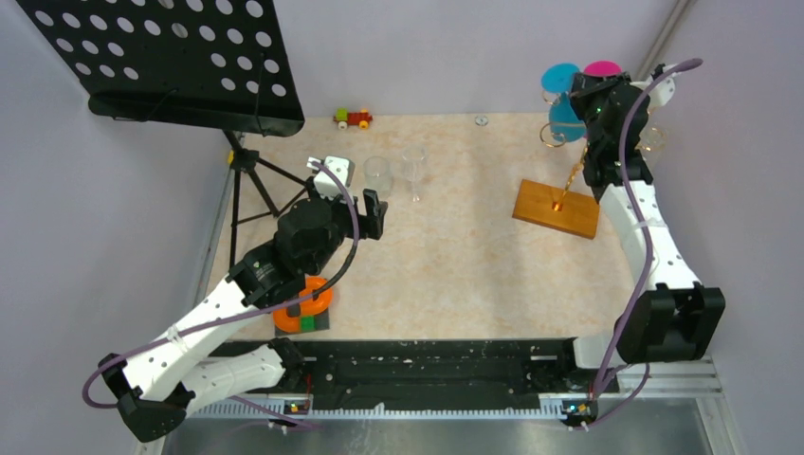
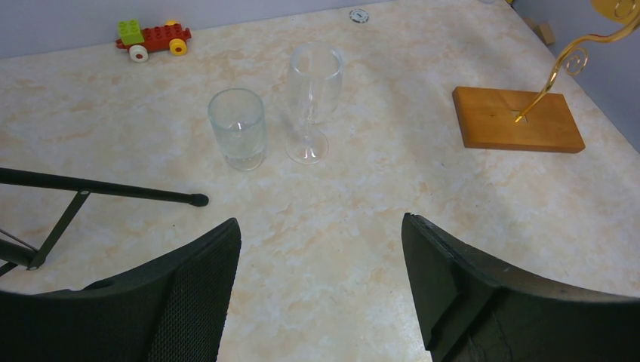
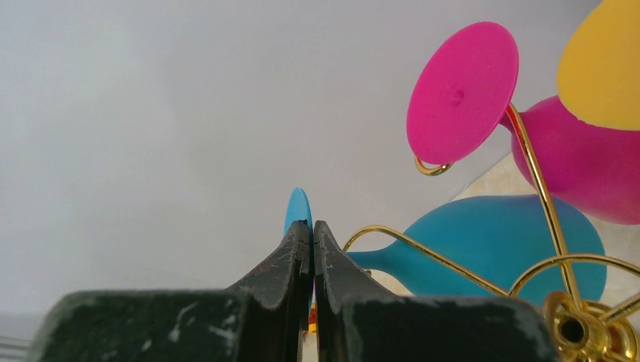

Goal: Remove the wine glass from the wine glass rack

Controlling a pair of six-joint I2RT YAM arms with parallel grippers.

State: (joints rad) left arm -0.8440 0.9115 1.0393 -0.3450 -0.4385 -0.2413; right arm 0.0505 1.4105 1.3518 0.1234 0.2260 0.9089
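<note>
Where curled arms crown the wine glass rack (image 1: pixel 557 206), the blue wine glass (image 3: pixel 490 241) is hung foot-up. R gripper (image 3: pixel 310 226) is seen at rack top, its 2 fingers closed to a slit beside the glass foot; a pinch can't be confirmed. L gripper (image 2: pixel 321 220) is spread wide, well apart from rack. Glass is judged light, slick, prob. plastic. Stem just below foot is favoured for the hold.

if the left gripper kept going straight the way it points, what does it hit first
Depth and height are unclear, so what comes first can't be told. In the image the clear stemmed glass is nearly centred ahead of the open left gripper; the tumbler stands left of that line.
</note>
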